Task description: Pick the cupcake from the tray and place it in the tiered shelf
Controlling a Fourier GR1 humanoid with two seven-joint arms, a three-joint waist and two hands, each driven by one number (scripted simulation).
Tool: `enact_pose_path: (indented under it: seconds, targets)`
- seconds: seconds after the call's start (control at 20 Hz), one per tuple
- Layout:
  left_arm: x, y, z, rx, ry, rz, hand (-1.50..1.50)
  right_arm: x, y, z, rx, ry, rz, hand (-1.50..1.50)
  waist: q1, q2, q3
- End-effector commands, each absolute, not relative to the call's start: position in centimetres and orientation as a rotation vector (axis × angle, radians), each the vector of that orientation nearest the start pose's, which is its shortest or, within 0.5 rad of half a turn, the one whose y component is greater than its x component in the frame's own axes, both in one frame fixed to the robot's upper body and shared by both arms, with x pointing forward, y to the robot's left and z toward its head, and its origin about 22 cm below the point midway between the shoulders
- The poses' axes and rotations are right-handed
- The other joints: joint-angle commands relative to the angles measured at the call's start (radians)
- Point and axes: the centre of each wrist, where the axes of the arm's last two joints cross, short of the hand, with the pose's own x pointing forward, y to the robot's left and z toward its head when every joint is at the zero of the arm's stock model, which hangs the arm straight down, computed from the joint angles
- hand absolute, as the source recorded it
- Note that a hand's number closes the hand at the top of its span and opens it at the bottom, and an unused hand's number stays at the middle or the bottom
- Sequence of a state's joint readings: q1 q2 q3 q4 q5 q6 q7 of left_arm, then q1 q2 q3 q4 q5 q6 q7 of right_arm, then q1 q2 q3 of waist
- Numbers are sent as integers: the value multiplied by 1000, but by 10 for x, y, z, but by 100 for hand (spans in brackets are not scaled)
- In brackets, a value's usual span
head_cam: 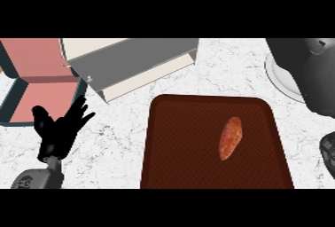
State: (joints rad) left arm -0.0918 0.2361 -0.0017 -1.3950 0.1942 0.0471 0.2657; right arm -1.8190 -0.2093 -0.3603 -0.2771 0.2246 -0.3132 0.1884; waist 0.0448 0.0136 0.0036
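- White marbled counter (118,146) with grey veins fills the view
- Dark brown tray (177,150) sits right of centre
- Grey tiered shelf (141,55) at top, beside a pink-and-teal box (36,95)
- Dark appliance (311,71) at the right edge
- Left hand (60,128), fingers spread, rests left of the tray
- Right hand (329,148) at the right edge, fingers cannot be told
- Orange-brown cupcake (230,137) lies elongated on the tray

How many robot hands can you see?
2. The black left hand rests open over the white marble counter, left of the brown rectangular tray. The black right hand only peeks in at the right edge, mostly hidden.
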Motion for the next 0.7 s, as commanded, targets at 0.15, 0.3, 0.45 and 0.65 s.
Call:
enact_pose_path:
  seconds: [0.15,0.3,0.45,0.65]
  targets:
    - [259,281,-20,83,-1129,25,0,461,-147,398,-256,-1813,-159,-150,-4,7,-5]
    - [253,288,-17,82,-1122,15,0,464,-197,395,-228,-1800,-184,-150,-7,3,-4]
    - [254,288,-18,65,-1142,9,0,466,-210,388,-230,-1791,-148,-150,7,9,-4]
    - [266,296,-13,93,-1139,19,0,468,-254,369,-173,-1805,-122,-150,-10,6,-4]
